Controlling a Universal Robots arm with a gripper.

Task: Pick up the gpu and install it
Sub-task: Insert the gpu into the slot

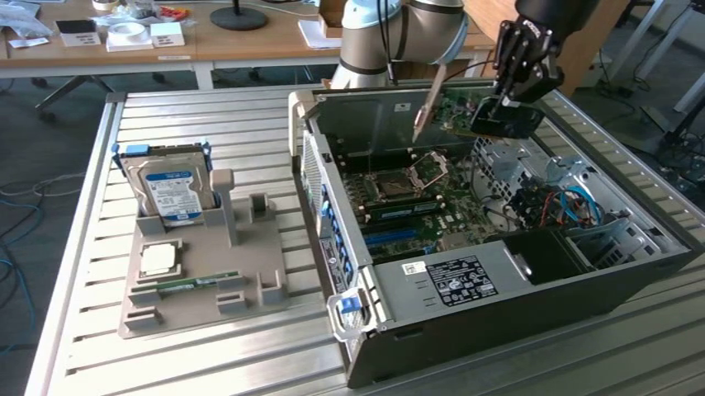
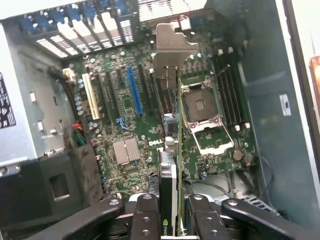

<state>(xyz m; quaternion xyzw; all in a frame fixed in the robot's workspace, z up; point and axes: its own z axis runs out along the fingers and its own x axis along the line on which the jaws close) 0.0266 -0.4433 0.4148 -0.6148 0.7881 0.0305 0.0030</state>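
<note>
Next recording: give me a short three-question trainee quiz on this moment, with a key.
1. True or false: the gpu is already installed.
2. The end effector grips: A a RAM stick, B the gpu, C a CPU chip.
3. Fill in: the blue-labelled hard drive stands in the grey ___ beside the computer case.
Key: 1 false, it is held above the motherboard; 2 B; 3 holder.

The gripper (image 2: 175, 222) clamps the gpu (image 2: 168, 172) edge-on (silver bracket (image 2: 172, 47) at twelve o'clock) over the motherboard (image 2: 115, 120), CPU socket (image 2: 202, 106) at its one o'clock.
</note>
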